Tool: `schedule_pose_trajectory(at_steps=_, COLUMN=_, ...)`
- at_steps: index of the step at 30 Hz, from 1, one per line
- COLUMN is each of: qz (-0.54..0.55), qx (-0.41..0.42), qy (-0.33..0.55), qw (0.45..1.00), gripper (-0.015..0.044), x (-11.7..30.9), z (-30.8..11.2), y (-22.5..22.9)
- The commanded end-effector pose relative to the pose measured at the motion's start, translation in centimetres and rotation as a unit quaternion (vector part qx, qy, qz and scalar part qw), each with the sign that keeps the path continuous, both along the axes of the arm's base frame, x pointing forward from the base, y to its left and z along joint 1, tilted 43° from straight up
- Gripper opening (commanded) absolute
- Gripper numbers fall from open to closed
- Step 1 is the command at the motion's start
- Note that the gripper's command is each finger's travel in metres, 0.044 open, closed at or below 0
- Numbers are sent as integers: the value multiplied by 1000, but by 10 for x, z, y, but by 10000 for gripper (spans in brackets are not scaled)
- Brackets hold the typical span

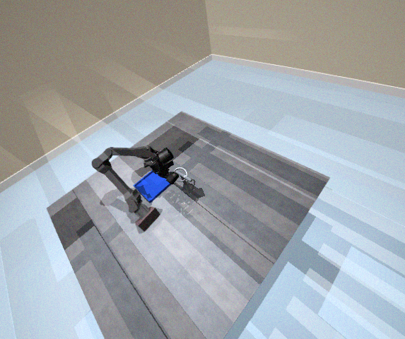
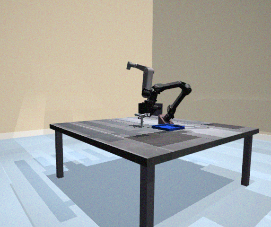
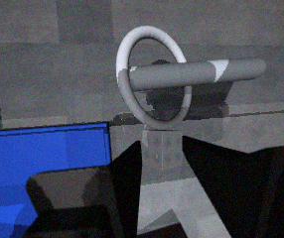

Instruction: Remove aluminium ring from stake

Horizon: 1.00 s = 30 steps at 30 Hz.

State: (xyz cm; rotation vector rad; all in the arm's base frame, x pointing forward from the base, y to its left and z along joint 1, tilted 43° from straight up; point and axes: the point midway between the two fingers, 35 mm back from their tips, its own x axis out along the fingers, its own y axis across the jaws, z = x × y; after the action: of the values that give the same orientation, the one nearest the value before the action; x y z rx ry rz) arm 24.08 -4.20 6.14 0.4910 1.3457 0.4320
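The gripper (image 1: 173, 177) (image 2: 150, 113) (image 3: 160, 143) is clenched on the ring's tab (image 3: 162, 146), with the ring (image 1: 186, 171) (image 2: 138, 117) (image 3: 121, 59) tilted up at the height of the cross-bar (image 1: 187, 178) (image 2: 137, 114) (image 3: 202, 73), well above the foot of the stake (image 2: 142, 123). In the wrist view the bar's left end overlaps the ring's opening; whether it passes through, I cannot tell. The blue tray (image 1: 152, 186) (image 2: 168, 127) (image 3: 58, 154) lies near the stake, to its right in the exterior view
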Motion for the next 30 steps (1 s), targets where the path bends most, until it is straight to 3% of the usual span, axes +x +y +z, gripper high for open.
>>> schedule_pose_trajectory(at_steps=1, qz=0, qx=7, qy=-1, qw=1000, gripper=0, x=1, z=-1, y=-4)
schedule_pose_trajectory(at_steps=30, qz=-1, qx=100, qy=3, qw=995, gripper=0, x=2, z=-23, y=-23)
